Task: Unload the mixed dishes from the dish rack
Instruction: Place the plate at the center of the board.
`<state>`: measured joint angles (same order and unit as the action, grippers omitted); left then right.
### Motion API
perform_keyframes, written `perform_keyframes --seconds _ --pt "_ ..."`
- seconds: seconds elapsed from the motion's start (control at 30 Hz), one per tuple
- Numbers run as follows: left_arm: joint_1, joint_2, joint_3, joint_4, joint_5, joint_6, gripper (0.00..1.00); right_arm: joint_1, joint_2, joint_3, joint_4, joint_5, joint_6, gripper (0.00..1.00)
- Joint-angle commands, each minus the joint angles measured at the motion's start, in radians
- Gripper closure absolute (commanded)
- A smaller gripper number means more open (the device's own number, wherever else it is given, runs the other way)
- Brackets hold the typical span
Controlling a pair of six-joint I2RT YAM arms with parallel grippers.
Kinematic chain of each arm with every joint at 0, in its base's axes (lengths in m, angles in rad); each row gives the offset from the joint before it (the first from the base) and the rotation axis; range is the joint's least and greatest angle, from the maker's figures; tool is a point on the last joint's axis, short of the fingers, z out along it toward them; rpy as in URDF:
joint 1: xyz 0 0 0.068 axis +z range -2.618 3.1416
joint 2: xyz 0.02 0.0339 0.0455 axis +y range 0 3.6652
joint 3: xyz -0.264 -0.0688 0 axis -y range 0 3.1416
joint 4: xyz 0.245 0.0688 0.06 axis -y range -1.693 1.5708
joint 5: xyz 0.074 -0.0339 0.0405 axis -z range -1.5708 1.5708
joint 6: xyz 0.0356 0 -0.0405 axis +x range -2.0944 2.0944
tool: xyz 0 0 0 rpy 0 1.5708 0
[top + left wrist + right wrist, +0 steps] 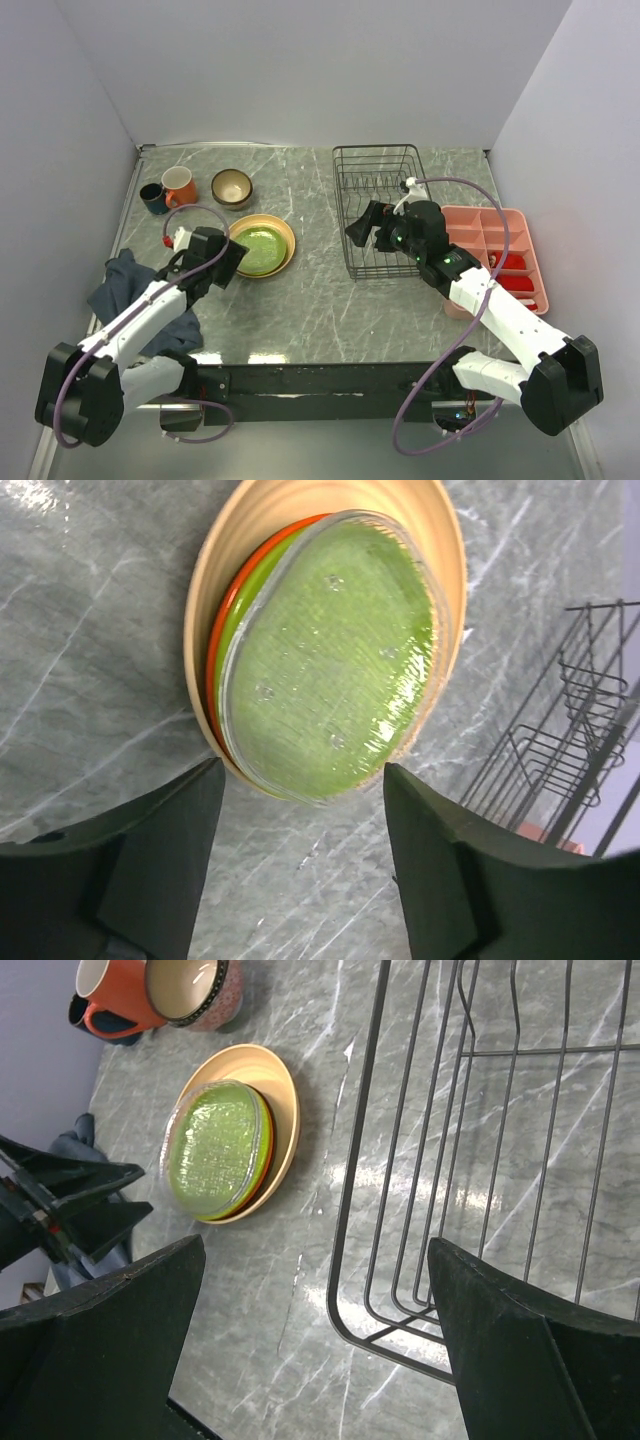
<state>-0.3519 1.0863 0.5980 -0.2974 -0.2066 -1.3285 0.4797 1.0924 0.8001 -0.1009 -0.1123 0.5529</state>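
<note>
Both left gripper [302, 780] and right gripper [315, 1250] are spread and empty; rack [376, 148] looks bare, plates [330, 660] are stacked, so probably only retreating remains.

The white-and-black left arm [140, 318] stretches forward and angles inward, its dark two-finger left gripper [226, 262] held low, jaws spread wide with nothing between them. The white-and-black right arm [505, 318] reaches forward and leftward, and its dark two-finger right gripper [362, 226] likewise gapes wide, empty.
</note>
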Motion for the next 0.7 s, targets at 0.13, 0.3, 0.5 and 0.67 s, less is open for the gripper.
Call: perform_keyframes --seconds 0.13,0.3,0.5,0.67 --pt "0.002 -0.130 0.031 -0.031 -0.045 0.136 0.14 -0.004 -0.029 0.067 -0.028 0.107 -0.044 0.00" --pt "0.002 -0.285 0.083 -0.077 -0.141 0.313 0.01 -0.023 -0.043 0.108 -0.068 0.216 -0.079 0.00" --pt "0.002 -0.514 0.141 -0.077 -0.223 0.604 0.00 -0.053 -0.071 0.195 -0.160 0.454 -0.152 0.00" --pt "0.002 -0.664 0.204 -0.055 -0.330 0.822 0.01 -0.107 -0.147 0.243 -0.201 0.631 -0.252 0.00"
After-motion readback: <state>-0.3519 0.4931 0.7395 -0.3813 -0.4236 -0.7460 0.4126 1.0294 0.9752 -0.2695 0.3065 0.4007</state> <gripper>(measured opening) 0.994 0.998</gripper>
